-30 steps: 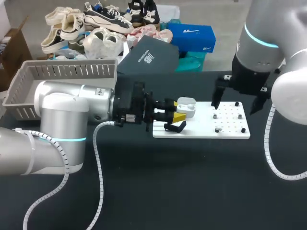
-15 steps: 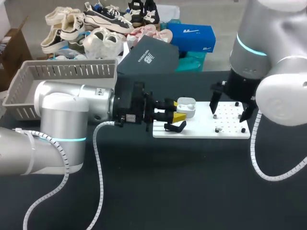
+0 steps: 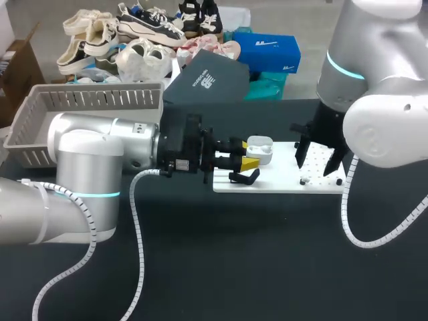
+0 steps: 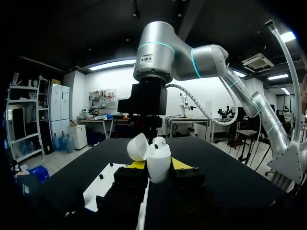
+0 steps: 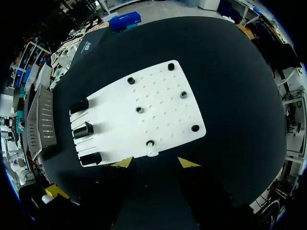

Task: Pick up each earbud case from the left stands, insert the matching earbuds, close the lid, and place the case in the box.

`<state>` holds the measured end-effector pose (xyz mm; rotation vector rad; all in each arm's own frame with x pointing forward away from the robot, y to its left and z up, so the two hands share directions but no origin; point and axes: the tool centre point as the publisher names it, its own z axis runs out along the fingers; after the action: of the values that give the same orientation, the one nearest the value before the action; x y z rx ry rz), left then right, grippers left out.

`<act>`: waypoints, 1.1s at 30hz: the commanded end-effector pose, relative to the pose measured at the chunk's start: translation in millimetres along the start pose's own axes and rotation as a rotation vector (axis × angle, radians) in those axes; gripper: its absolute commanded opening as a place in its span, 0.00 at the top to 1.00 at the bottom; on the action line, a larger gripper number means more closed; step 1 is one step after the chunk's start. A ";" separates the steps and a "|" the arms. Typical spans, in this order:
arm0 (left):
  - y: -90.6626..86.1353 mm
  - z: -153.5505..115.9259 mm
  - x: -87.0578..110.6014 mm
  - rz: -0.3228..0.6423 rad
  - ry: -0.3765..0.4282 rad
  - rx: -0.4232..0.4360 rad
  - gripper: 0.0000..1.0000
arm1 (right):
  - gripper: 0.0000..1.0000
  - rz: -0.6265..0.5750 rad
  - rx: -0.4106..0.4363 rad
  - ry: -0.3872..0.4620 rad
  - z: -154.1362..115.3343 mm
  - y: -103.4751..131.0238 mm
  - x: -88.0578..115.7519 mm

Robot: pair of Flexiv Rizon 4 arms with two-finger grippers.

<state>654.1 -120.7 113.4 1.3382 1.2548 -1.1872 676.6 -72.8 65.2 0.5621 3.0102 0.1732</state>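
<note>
My left gripper point(image 3: 245, 162) is shut on a white earbud case point(image 3: 259, 149) whose lid stands open, held just above the left end of the white board point(image 3: 281, 182). In the left wrist view the case point(image 4: 158, 162) sits between the yellow tips, with one earbud point(image 4: 159, 142) showing in it and the lid point(image 4: 138, 146) tipped back. My right gripper point(image 3: 314, 166) hangs over the board's right half. In the right wrist view a small white earbud point(image 5: 151, 148) stands on a peg at the board's point(image 5: 144, 91) near edge, just ahead of my right gripper point(image 5: 156, 163), whose fingers stand apart and clear of it.
Three black stands point(image 5: 82, 129) line the board's left side, and several black pegs point(image 5: 139, 109) dot its right half. A grey slatted basket point(image 3: 87, 107) sits at the back left of the black table point(image 3: 267, 254).
My right arm has swung left and dropped closer to the board, and its fingers have drawn nearer together. The left arm and the case have stayed put.
</note>
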 end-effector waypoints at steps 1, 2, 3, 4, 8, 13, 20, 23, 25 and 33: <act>-0.6 0.0 0.2 0.001 -0.001 -0.003 1.00 | 0.51 0.015 0.014 0.007 7.3 4.4 -1.6; -0.6 0.0 0.2 0.001 -0.001 -0.003 1.00 | 0.52 0.018 0.015 0.011 8.6 4.0 -1.6; -0.6 0.0 0.2 0.001 -0.001 -0.003 1.00 | 0.53 0.023 0.015 0.014 9.7 3.8 -1.8; -0.6 0.0 0.2 0.001 -0.001 -0.003 1.00 | 0.54 0.027 0.015 0.016 10.5 3.8 -2.0; -0.6 0.0 0.2 0.001 -0.001 -0.003 1.00 | 0.55 0.033 0.015 0.018 12.5 4.4 -1.7; -0.6 0.0 0.2 0.001 -0.001 -0.003 1.00 | 0.56 0.089 0.034 -0.002 19.6 4.9 -1.6; -0.6 0.0 0.2 0.001 -0.001 -0.003 1.00 | 0.56 0.114 0.017 0.007 24.0 3.2 0.2; -0.6 0.0 0.2 0.001 -0.001 -0.003 1.00 | 0.56 0.118 0.011 0.009 25.4 2.6 1.2; -0.6 0.0 0.2 0.001 -0.001 -0.003 1.00 | 0.56 0.122 0.009 0.007 27.7 1.7 2.4; -0.6 0.0 0.2 0.001 -0.001 -0.003 1.00 | 0.58 0.124 -0.056 0.011 30.9 -0.9 5.1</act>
<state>654.1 -120.7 113.4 1.3381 1.2548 -1.1872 680.9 -63.5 35.3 0.7486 2.9864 0.2406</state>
